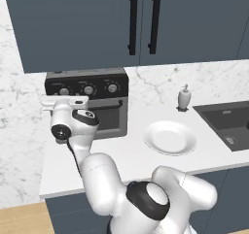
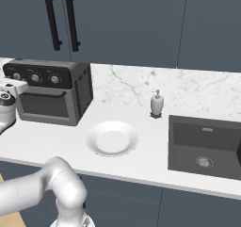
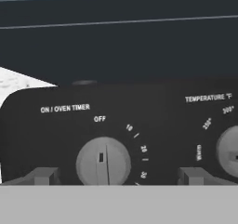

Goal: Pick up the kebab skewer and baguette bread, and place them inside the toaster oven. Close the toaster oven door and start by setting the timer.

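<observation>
1. In the hand view the gripper point(image 3: 118, 177) is standing wide open, one dark fingertip point(image 3: 42, 175) showing at 8 o'clock and the other at 4 o'clock, with nothing held between them.
2. Between the fingertips, the timer knob point(image 3: 103, 161) is sitting just beyond them at 6 o'clock, its pointer aiming up near the OFF mark; whether the fingertips are touching the panel I cannot tell.
3. A second knob point(image 3: 228, 151) is showing at 3 o'clock, under the temperature lettering.
4. In the left base view the arm is reaching to 10 o'clock, its hand at the front of the toaster oven point(image 1: 104, 107), whose door point(image 1: 108, 117) is standing shut.
5. A white plate point(image 1: 170, 137) is lying on the counter point(image 1: 121, 155) at 3 o'clock of the oven, well apart from it.
6. Farther back, a soap bottle point(image 1: 184, 98) is standing near the wall, beside the dark sink point(image 1: 228, 124).
</observation>
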### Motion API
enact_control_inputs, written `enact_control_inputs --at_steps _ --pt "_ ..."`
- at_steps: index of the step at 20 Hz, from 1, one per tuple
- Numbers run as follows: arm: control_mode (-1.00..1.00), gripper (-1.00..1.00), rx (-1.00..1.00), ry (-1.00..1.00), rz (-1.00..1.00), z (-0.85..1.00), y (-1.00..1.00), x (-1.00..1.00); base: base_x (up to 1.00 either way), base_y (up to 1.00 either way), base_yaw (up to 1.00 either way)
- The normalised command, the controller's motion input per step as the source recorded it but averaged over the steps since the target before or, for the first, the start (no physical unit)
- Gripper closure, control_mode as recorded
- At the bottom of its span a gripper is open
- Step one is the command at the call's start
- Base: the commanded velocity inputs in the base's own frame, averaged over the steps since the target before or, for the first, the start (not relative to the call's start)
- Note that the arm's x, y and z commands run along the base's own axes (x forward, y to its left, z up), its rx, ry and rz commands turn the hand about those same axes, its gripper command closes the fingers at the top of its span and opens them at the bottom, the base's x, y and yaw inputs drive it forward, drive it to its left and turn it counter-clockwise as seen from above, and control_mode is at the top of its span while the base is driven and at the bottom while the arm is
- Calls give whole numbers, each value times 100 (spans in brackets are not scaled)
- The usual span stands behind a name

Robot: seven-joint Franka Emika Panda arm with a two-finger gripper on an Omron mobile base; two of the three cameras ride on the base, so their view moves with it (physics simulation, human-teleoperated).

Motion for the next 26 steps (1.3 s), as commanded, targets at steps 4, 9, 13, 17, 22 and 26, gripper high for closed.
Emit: enact_control_inputs --at_steps 4,9,13,17,22,26 --pt "-100 -100 0 0 0 0 5 15 0 0 0" --pt "-100 -100 0 0 0 0 15 17 0 0 0" --pt "-100 -100 0 0 0 0 22 17 0 0 0" --pt "-100 -100 0 0 0 0 11 13 0 0 0" --pt "-100 -100 0 0 0 0 0 2 0 0 0" --pt "-100 -100 0 0 0 1 0 0 0 0 0"
